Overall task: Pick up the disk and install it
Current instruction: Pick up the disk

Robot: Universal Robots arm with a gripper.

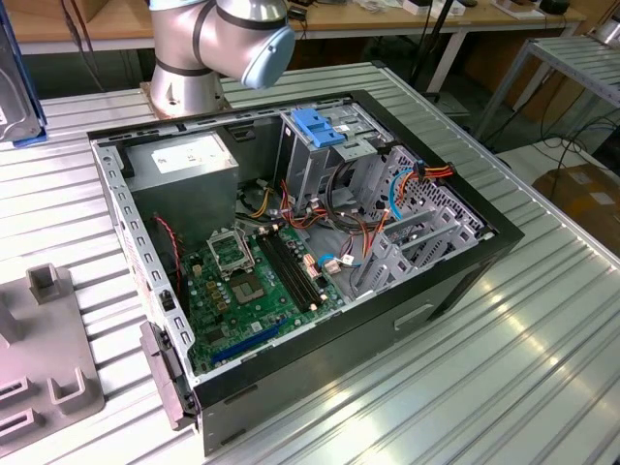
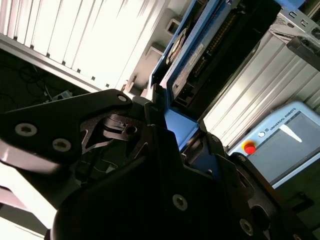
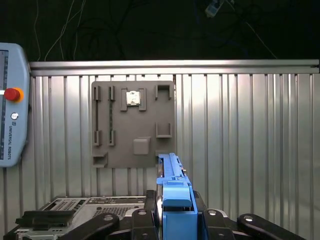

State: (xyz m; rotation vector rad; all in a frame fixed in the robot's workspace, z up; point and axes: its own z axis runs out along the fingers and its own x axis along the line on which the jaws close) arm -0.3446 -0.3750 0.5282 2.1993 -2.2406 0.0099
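The disk [image 3: 172, 185] is a flat grey drive in a bright blue carrier rail, seen edge-on in the first wrist view. It stands between the black fingers of my gripper [image 3: 172, 216], which is shut on it. In the second wrist view the disk [image 2: 197, 55] juts out past the gripper [image 2: 170, 125], showing its dark underside and blue frame. It is held in the air over the ribbed metal table. The open computer case [image 1: 465, 281] lies on the table in the exterior view, with my arm's base [image 1: 184, 58] behind it.
Inside the case are a green motherboard [image 1: 252, 281], a grey power-supply box [image 1: 184, 165] and a tall metal cage [image 1: 310, 165] topped by a blue bracket [image 1: 315, 126]. A grey fixture plate [image 3: 132, 125] lies on the table. A teach pendant [image 3: 10, 100] sits beside it.
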